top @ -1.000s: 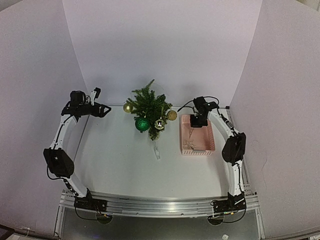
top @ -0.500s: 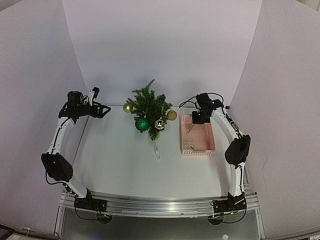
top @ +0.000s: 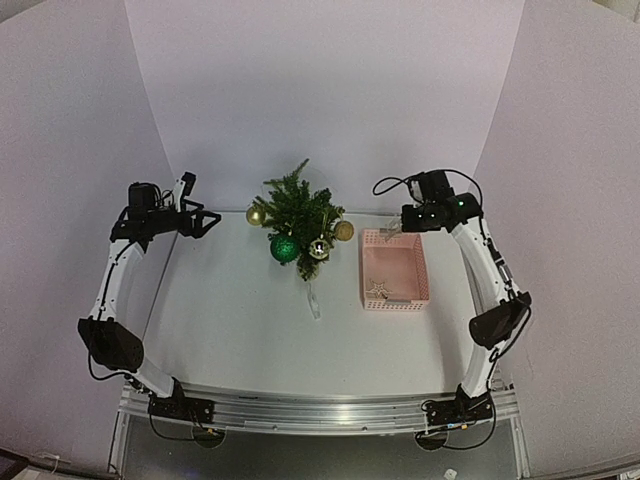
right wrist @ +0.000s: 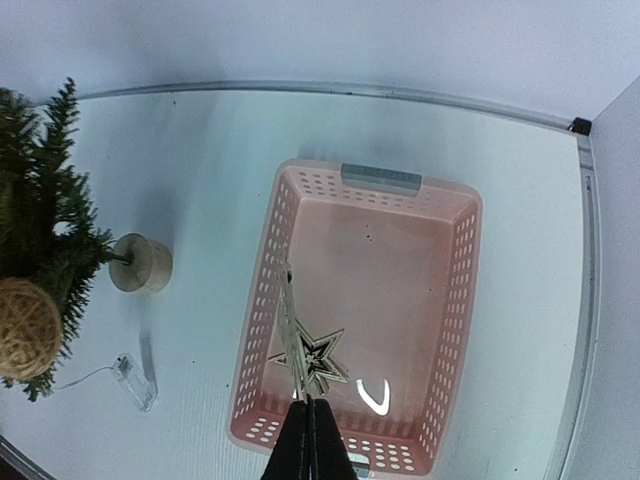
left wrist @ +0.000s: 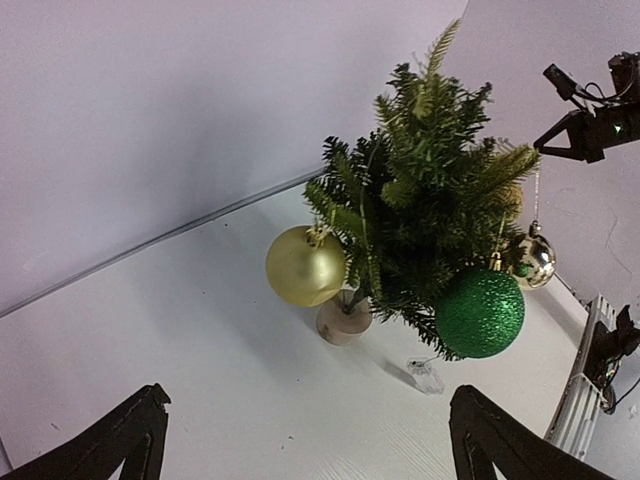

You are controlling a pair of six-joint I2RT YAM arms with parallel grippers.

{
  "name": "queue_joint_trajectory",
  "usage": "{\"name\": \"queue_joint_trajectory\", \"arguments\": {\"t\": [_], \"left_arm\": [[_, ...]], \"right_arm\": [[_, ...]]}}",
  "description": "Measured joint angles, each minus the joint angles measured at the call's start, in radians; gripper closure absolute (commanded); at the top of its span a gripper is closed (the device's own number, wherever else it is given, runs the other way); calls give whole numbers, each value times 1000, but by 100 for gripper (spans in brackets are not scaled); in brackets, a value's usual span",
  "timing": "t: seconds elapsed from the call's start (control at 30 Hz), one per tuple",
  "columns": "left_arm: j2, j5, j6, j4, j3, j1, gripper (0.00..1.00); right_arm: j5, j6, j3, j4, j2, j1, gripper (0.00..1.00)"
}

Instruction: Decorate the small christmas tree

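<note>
Top external: the small christmas tree (top: 298, 215) stands at 12 o'clock on the table (top: 230, 310), with a pink basket (top: 364, 270) at its 3 o'clock. Left wrist: the left gripper (left wrist: 308, 395) gapes wide and empty, and the tree at 1 o'clock bears a gold bauble (left wrist: 305, 266) and a green glitter bauble (left wrist: 480, 312). Right wrist: the right gripper (right wrist: 306, 412) is pinched on a thin pale strip (right wrist: 290, 320) over a star (right wrist: 326, 352) lying in the basket.

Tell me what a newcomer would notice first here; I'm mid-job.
The small christmas tree stands at back centre, hung with a green glitter ball and gold balls. Right of it a pink basket holds a star ornament, and above it the right gripper is shut on a thin pale strand.
</note>
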Motion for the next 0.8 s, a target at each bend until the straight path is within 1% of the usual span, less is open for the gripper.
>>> {"name": "queue_joint_trajectory", "arguments": {"t": [0.13,0.33,0.43,0.53,0.6,0.7,0.8], "left_arm": [[-30,23,0,16,0,-22,3],[-63,43,1,23,-1,-73,5],[-76,40,4,26,0,-112,6],[-80,13,43,24,3,-164,6],[-80,-38,93,24,13,-208,6],[-81,-150,203,59,32,-280,5],[-101,-290,403,172,15,-391,4]], "right_arm": [[-24,-16,30,-1,-90,0,100],[-110,-33,51,18,-231,0,100],[-168,-30,50,50,-296,0,100],[-222,-8,41,107,-349,0,100],[-254,25,24,155,-378,0,100],[-287,99,-29,240,-412,4,100],[-296,187,-111,343,-432,27,100]]}}
